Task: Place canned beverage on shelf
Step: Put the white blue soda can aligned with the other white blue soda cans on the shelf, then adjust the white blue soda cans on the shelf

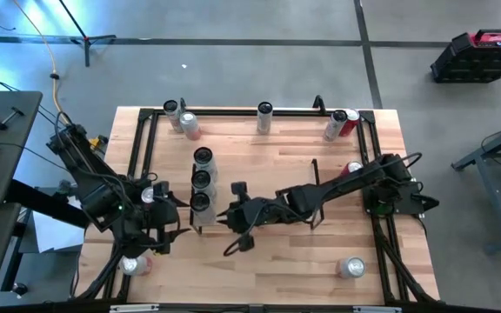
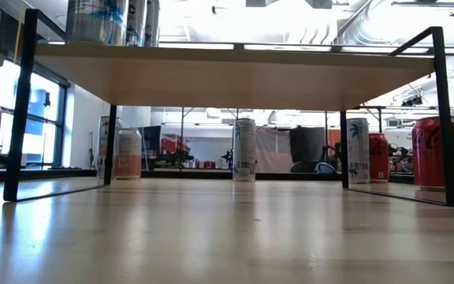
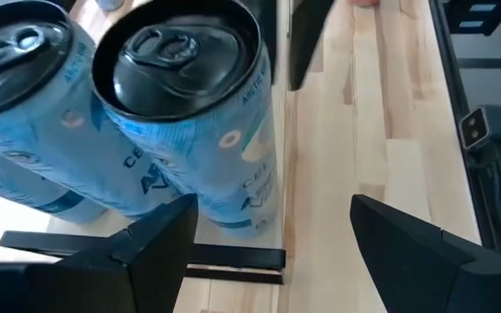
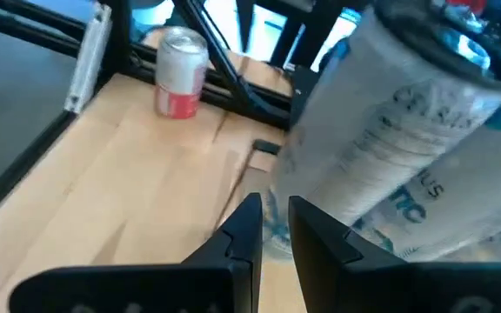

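Left gripper (image 3: 272, 239) wide open, empty, can (image 3: 190, 113) just ahead on shelf (image 2: 227, 75); rigid, slick, grip mid-body; right gripper (image 4: 274, 228) nearly shut, empty.

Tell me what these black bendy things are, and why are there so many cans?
They are two robot arms at a light wooden table, each ending in a two-finger gripper. One camera looks down from above, one sits at table height, and one rides on each wrist. Three tall pale-blue cans stand in a row on a low light-wood shelf with black wire ends. The left gripper is open beside the nearest can; the right gripper is nearly shut and holds nothing. More cans, some red, stand around the table.
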